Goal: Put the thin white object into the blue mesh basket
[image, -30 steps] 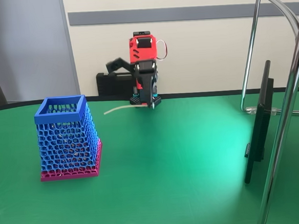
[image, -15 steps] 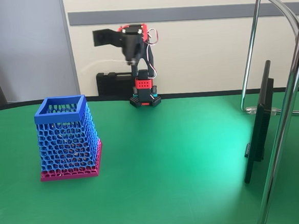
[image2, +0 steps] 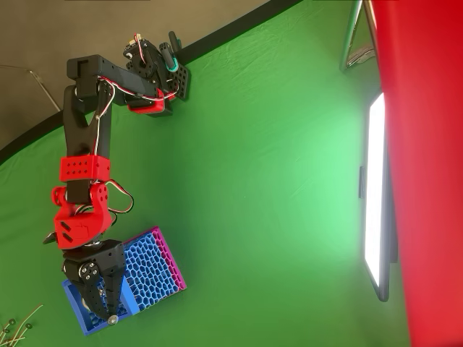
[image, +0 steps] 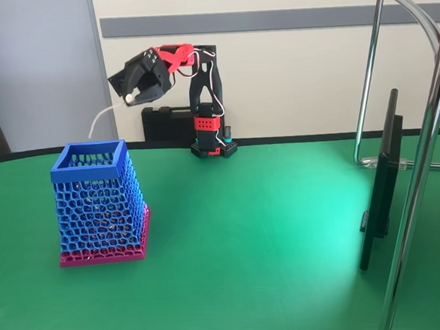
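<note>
High in the fixed view, the gripper [image: 130, 98] has its fingers pinched shut on one end of the thin white object [image: 100, 118]. The strip is a slim, pale, gently curved sliver, and its long axis runs out leftward and droops, free tip hanging just above the blue mesh basket [image: 89, 160]. From overhead, the gripper [image2: 110, 315] sits right over the basket's blue rim [image2: 74, 305]. The basket stands upright on the green worktop [image: 248, 238], honeycomb walls blue, base magenta. A dark monitor [image: 383, 176] and chrome stand [image: 423, 151] stand well apart to the right.
</note>
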`<state>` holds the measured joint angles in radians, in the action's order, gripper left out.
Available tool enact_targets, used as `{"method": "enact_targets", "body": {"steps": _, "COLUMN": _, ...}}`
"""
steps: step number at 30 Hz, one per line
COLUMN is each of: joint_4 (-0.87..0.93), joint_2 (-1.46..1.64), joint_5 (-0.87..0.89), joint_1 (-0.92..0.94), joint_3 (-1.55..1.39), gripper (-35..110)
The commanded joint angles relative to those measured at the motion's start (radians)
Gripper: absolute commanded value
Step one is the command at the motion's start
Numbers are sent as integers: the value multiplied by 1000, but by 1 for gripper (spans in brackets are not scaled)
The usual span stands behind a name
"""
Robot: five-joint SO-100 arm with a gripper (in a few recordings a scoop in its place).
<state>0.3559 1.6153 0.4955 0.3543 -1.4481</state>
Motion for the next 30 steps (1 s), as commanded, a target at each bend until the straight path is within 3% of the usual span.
{"method": "enact_targets", "body": {"steps": 1, "joint_4": -38, "joint_2": 23, "joint_5": 67, "joint_1": 20, "joint_3": -26, "gripper": 0}}
{"method": "enact_targets", "body": {"steps": 6, "joint_4": -72, "joint_2": 31, "joint_5": 190, "joint_1": 44, "joint_3": -91, "gripper": 2}}
{"method": "enact_targets", "body": {"steps": 14, "joint_4": -74, "joint_2": 67, "joint_5": 370, "joint_1": 97, "joint_3": -164, "gripper": 22}}
{"method": "enact_targets", "body": {"steps": 30, "joint_4": -238, "joint_2": 181, "joint_5": 310, "joint_1": 213, "joint_3": -360, "gripper": 25}}
